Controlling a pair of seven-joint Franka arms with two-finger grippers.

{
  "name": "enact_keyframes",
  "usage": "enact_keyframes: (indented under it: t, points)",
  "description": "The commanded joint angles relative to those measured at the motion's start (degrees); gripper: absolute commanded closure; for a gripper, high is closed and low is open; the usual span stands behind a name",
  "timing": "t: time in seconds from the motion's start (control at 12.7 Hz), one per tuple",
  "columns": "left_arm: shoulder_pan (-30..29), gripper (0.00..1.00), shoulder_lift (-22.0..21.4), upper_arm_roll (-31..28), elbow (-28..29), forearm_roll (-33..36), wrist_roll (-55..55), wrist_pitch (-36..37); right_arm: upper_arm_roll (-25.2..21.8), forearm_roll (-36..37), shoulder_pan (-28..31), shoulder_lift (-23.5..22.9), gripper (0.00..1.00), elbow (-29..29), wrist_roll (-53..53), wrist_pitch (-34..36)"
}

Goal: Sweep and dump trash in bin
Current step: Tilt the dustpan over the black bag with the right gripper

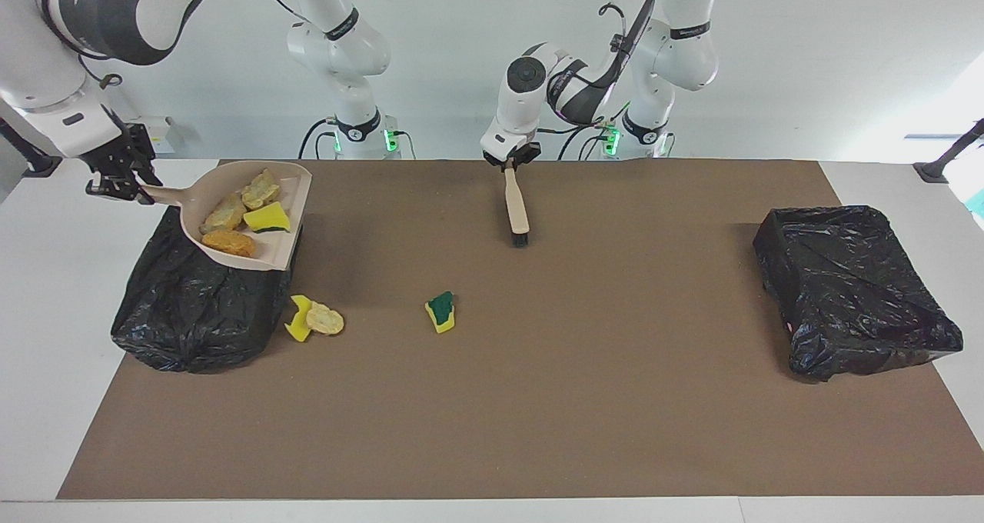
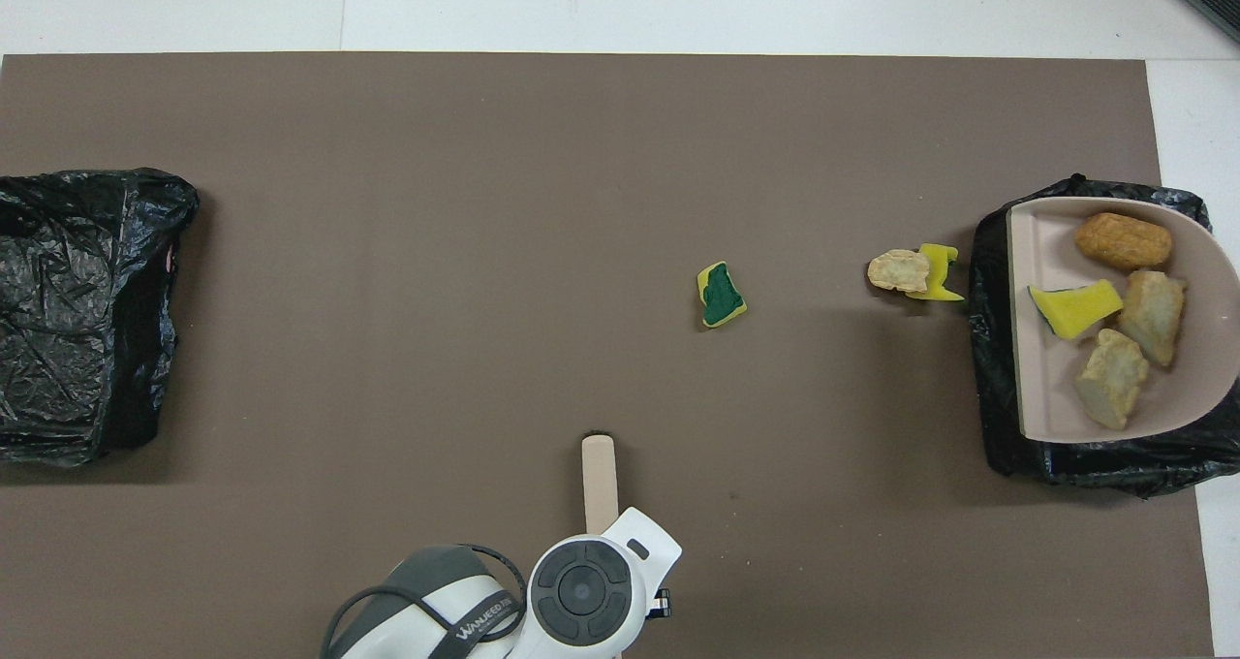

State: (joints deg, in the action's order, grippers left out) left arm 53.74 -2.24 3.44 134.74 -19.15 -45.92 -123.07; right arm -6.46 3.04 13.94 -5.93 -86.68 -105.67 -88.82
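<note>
My black fingers [image 1: 115, 186] held a beige dustpan [image 1: 288, 200] carrying an orange chunk [image 1: 228, 242], two tan chunks [image 1: 260, 190] and a yellow sponge bit [image 1: 266, 218], above a glossy black bag [image 1: 192, 308] on the brown mat [image 1: 538, 400], where a green-and-yellow sponge [image 1: 441, 311] lay.

I am wearing glossy white rounded arm shells [image 1: 530, 100] with dark grey joint bands and black cables [image 1: 626, 27]. Green lights are glowing at both bases. My black two-finger grippers [image 1: 511, 161] are showing; a round grey cap [image 2: 581, 596] is topping one wrist.
</note>
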Motion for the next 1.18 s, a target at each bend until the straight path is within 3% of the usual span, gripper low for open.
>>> enact_keyframes:
  t: [0.0,0.39,0.87,1.1]
  points:
    - [-0.6,0.0,-1.0,-0.3,-0.9,-1.0,1.0,2.8,-0.1,0.7,0.6,0.6,1.0,0.4,-1.4,1.5]
    - [-2.9,0.0,-1.9,-0.6,-3.6,-0.9,1.2,7.7,0.0,4.9,2.8,0.6,1.0,0.4,-3.0,-0.8]
    - [-3.8,0.0,-1.8,-0.7,-3.5,-0.8,1.5,7.8,0.2,12.8,3.9,-0.3,1.0,-0.3,-3.1,-10.6]
    - [-4.4,0.0,-1.8,-0.7,-3.5,-0.8,1.5,7.8,0.7,21.1,2.2,-0.8,1.0,-2.8,1.1,-14.2]
